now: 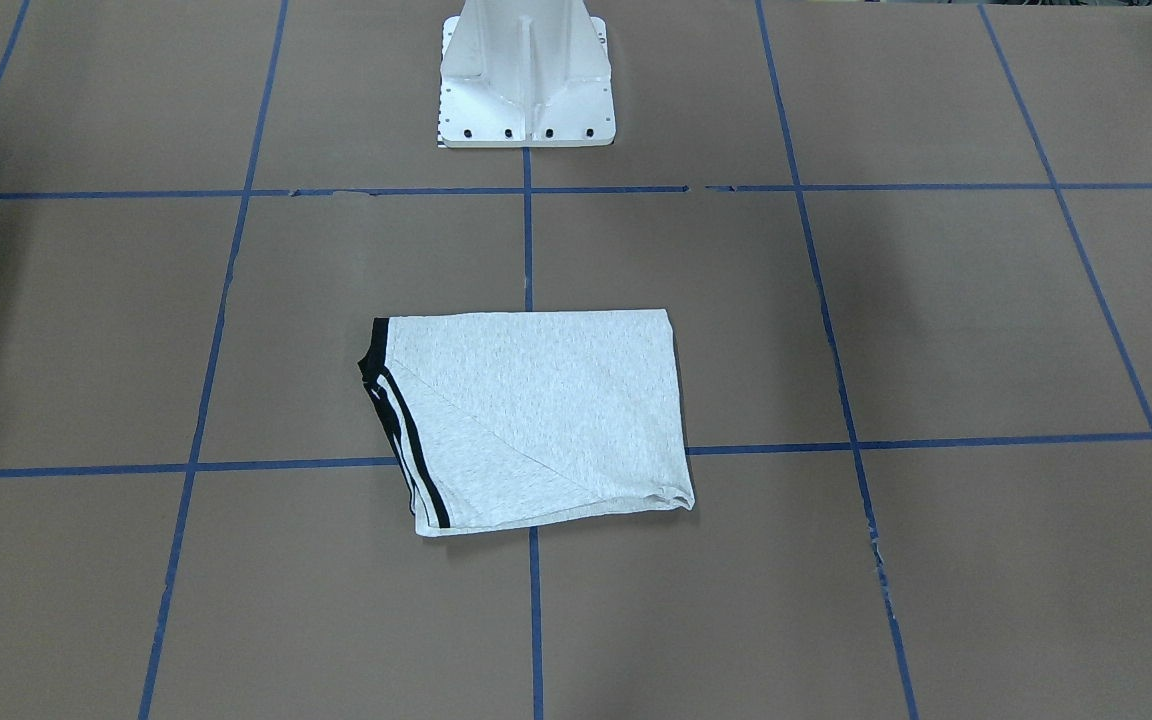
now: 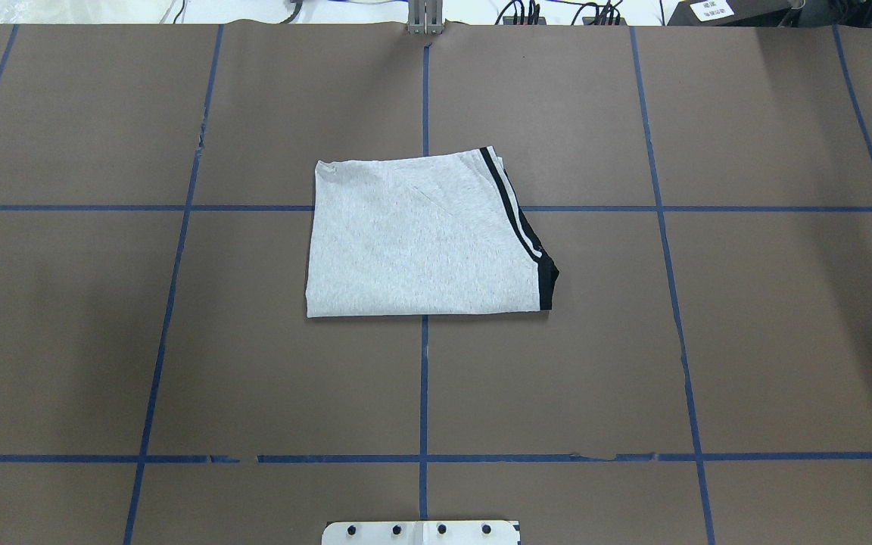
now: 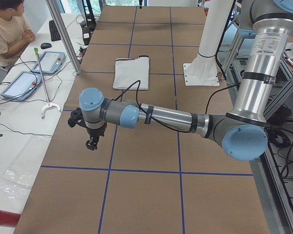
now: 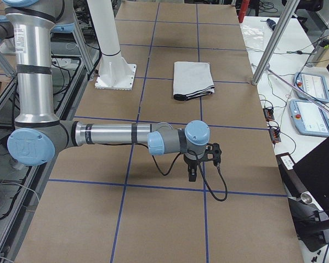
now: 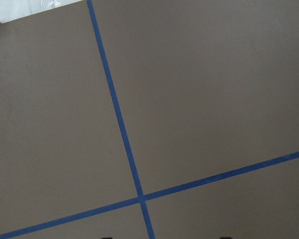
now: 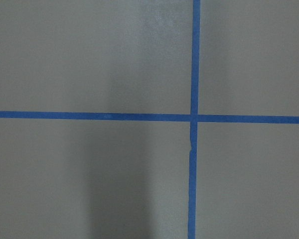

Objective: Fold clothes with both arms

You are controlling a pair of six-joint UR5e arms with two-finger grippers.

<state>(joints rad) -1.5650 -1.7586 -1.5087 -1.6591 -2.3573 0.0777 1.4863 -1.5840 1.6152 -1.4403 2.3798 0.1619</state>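
The grey T-shirt [image 1: 536, 420] lies folded into a compact rectangle at the table's middle, with its black-and-white stripes along one edge and the print hidden. It also shows in the overhead view [image 2: 413, 242] and in both side views [image 3: 132, 73] [image 4: 192, 79]. My left gripper [image 3: 92, 144] hangs over the bare table end on my left, far from the shirt. My right gripper [image 4: 192, 174] hangs over the opposite table end, also far from it. Both show only in side views; the left one is open, but I cannot tell whether the right one is open or shut. The wrist views show mostly brown table and blue tape.
The white pedestal [image 1: 526, 90] stands behind the shirt. A side table holds teach pendants [image 3: 22, 84] and a seated operator [image 3: 7, 29]. Metal frame posts [image 3: 63, 34] [image 4: 274, 44] stand at the table's far edge. More pendants [image 4: 304, 115] lie at the right end.
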